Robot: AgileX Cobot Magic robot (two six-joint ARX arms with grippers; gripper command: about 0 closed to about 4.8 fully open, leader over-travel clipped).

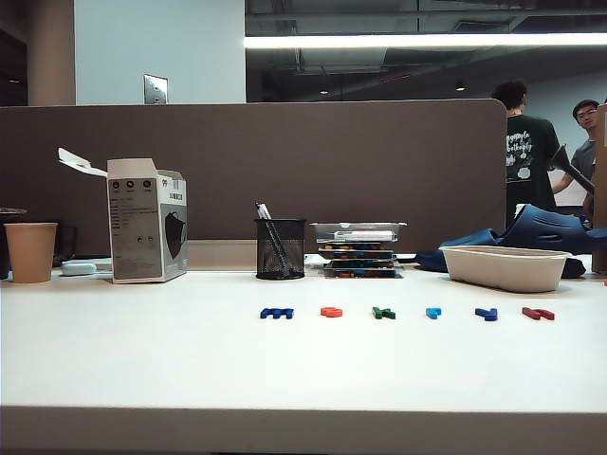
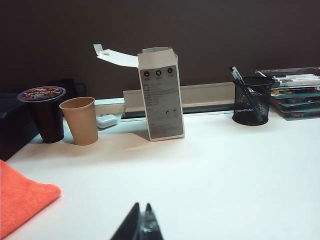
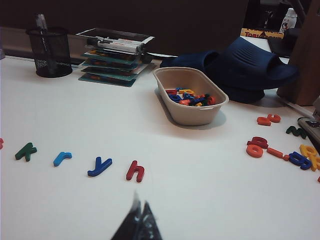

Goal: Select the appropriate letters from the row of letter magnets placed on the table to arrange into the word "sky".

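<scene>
Left gripper [image 2: 141, 220] and right gripper [image 3: 139, 217] pinched closed, empty, hovering near desk [image 1: 142, 360] front edge; letter magnets [image 1: 408, 312] rowed mid-desk toward right edge, evidently spaced for single picks, green k [image 3: 25, 151], blue y [image 3: 100, 166] untouched.

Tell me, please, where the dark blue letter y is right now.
In the exterior view the dark blue y lies right of centre in the row, between the light-blue r and the red h.

An office – a grey cubicle partition [image 1: 285, 171] backs the white table [image 1: 142, 360], a mesh pen holder [image 1: 281, 248] at its rear edge, strip lighting [image 1: 427, 41] overhead.
</scene>
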